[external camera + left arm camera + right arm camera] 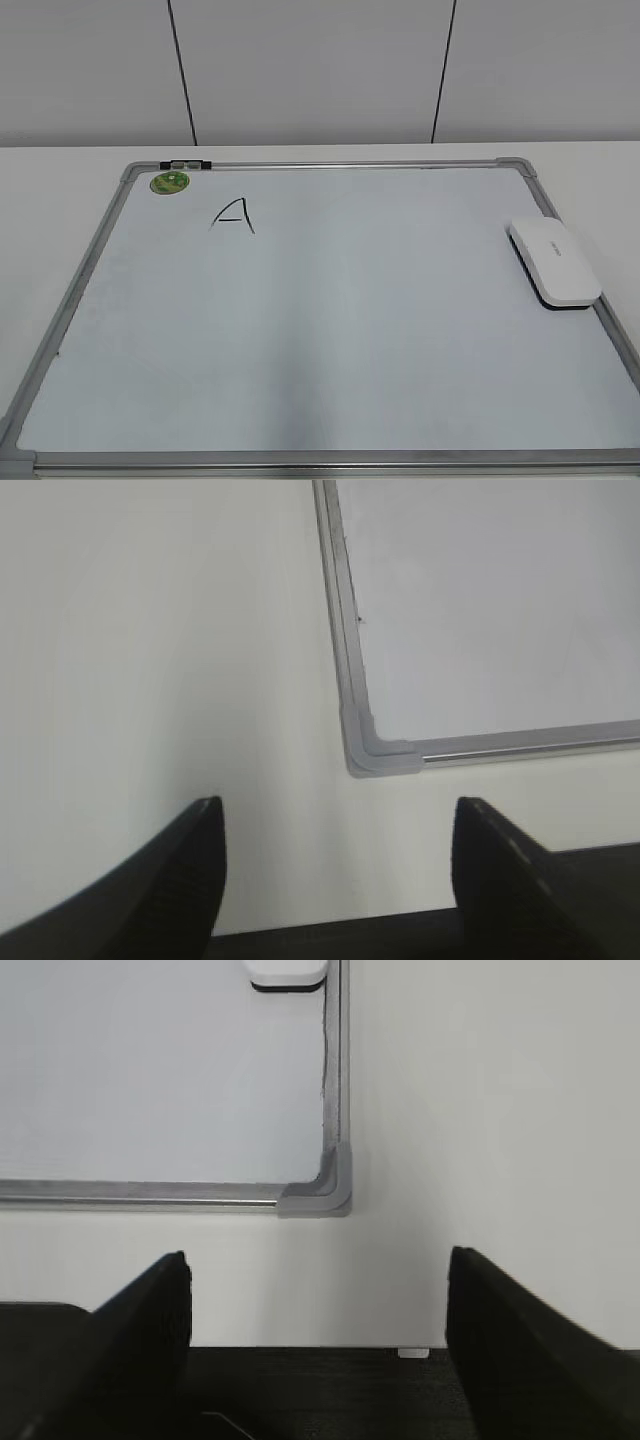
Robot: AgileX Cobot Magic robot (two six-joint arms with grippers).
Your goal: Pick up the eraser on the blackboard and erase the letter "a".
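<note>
The blackboard (80, 270), a white board in a grey frame, lies flat on the table. The white eraser (555, 261) rests on its right edge, dark side down. An angular capital "A" (232, 214) is written at the board's upper left. No lowercase letter "a" shows anywhere. My left gripper (338, 805) is open and empty over bare table beside the board's near left corner (375, 755). My right gripper (318, 1255) is open and empty by the near right corner (325, 1195), with the eraser (288, 974) far ahead. Neither gripper shows in the exterior view.
A round green sticker (170, 183) and a small black clip (186, 163) sit at the board's top left corner. White table surrounds the board, with a white panelled wall behind. A small white tab (412, 1353) lies at the table's front edge.
</note>
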